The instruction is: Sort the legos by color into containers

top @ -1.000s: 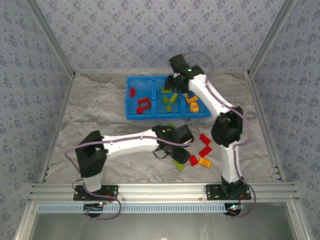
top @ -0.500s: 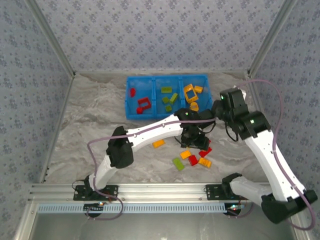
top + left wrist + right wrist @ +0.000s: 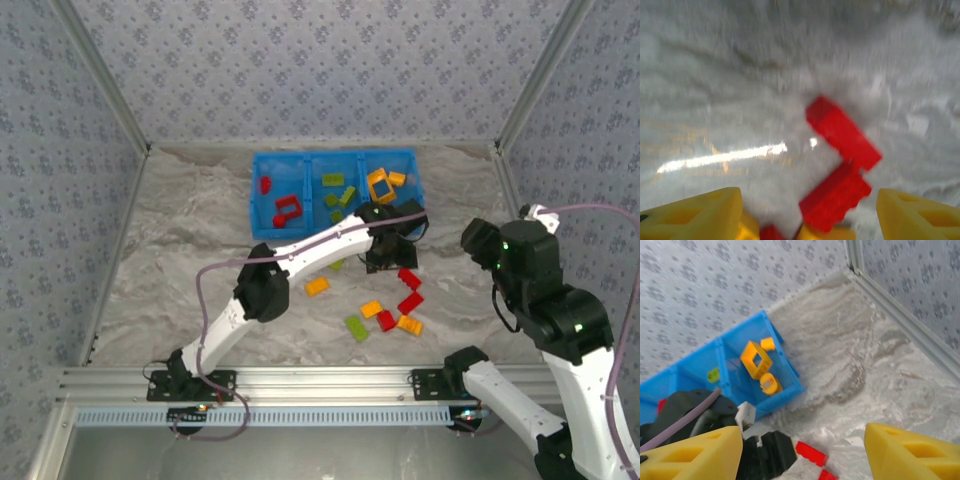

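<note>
From the overhead camera I place everything against the blue bin (image 3: 335, 155) at the far middle of the grey marbled table (image 3: 180, 230). The left arm (image 3: 300, 255) reaches diagonally up to the bin's near wall. Its dark wrist hides part of that wall below the right compartment (image 3: 408, 200), and the left gripper (image 3: 386, 260) points down just in front of it. Loose legos (image 3: 385, 312) lie on the bin's near side: three red bricks (image 3: 409, 290), orange ones and green ones. The right arm (image 3: 540, 290) stands well off to the bin's near right. The left compartment (image 3: 300, 180) holds red pieces (image 3: 288, 208). The middle compartment (image 3: 352, 170) holds green pieces (image 3: 340, 196). The right one holds an orange-yellow frame (image 3: 380, 185). The left wrist view is blurred, but I see that gripper's yellow fingers (image 3: 695, 215) spread apart and empty above two of the red bricks on the table. I cannot tell whether the bricks touch. From the right wrist camera, the right gripper (image 3: 802, 440) has its jaws wide apart with nothing between them. The bin sits beyond it with the frame and two small orange bricks (image 3: 769, 384) in its end compartment. The left arm's black wrist stands in front of the bin's near wall, and a metal rail (image 3: 905, 315) runs along the table edge past the bin's end.
</note>
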### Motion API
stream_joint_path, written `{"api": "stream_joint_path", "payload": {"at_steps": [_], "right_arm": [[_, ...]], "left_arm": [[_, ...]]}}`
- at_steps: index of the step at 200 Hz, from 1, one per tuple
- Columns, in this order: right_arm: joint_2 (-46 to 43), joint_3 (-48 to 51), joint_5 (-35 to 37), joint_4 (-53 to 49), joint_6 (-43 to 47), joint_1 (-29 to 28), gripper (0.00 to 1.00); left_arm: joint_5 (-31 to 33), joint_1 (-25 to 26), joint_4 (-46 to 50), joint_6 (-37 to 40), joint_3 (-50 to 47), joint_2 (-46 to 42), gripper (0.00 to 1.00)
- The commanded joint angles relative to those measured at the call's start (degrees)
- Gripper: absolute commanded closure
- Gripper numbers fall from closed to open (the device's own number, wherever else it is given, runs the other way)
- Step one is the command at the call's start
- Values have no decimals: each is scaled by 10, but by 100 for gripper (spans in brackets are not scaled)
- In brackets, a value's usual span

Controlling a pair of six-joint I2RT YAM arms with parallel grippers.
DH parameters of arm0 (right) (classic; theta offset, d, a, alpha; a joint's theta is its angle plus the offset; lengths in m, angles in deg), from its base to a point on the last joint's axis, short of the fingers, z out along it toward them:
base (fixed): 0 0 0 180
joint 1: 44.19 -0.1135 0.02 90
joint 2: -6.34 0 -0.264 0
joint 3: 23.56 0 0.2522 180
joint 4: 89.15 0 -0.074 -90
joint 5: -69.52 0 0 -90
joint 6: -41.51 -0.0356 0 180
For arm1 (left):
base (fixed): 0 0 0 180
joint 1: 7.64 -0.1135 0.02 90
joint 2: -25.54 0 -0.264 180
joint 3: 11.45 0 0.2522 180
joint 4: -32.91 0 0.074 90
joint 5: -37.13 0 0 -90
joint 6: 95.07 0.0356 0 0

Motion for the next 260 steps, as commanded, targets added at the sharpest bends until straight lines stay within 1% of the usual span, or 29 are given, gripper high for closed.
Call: {"api": "stream_joint_path", "payload": {"at_steps": [1, 18, 46, 68, 74, 87, 94, 106, 124, 134, 154, 190, 208, 226, 243, 247, 260], "right_arm": [[7, -4, -20, -18, 19, 0, 32], [-5, 10, -39, -12, 35, 0, 32], [-7, 12, -42, -22, 28, 0, 32], [-7, 14, -38, -27, 28, 0, 32], [-7, 14, -38, -26, 29, 0, 32], [-8, 16, -38, -26, 29, 1, 32], [-9, 18, -37, -25, 29, 0, 32], [-11, 21, -38, -24, 28, 0, 32], [-16, 21, -37, -28, 28, 0, 32], [-18, 22, -37, -29, 28, 0, 32], [-21, 22, -44, -29, 31, 1, 32], [-25, 28, -51, -32, 28, 0, 32], [-25, 29, -51, -32, 29, 0, 32], [-26, 29, -51, -31, 30, 1, 33], [-25, 30, -53, -28, 34, 1, 32], [-25, 31, -54, -27, 35, 0, 33], [-24, 33, -57, -24, 39, 0, 33]], "left_arm": [[-16, 2, -27, -203, 69, 40, 28], [-48, -2, -11, -231, 114, 77, 28], [-106, -2, 23, -289, 102, 83, 29], [-106, -2, 72, -319, 92, 67, 29], [-107, -2, 62, -329, 72, 58, 28], [-126, -1, -7, -358, 8, 39, 28], [-131, 0, -15, -371, -5, 40, 29], [-130, 3, -27, -377, 1, 52, 29], [-136, 5, -14, -389, 37, 83, 30], [-133, 5, -12, -396, 46, 93, 31], [-116, 5, -39, -405, 48, 100, 33], [-121, 7, -42, -417, 38, 102, 51], [-119, 9, -34, -420, 35, 102, 63], [-119, 8, -29, -423, 35, 101, 69], [-116, 7, -23, -415, 31, 90, 77], [-113, 7, -22, -410, 29, 86, 80], [-96, 8, -17, -390, 22, 62, 87]]}}
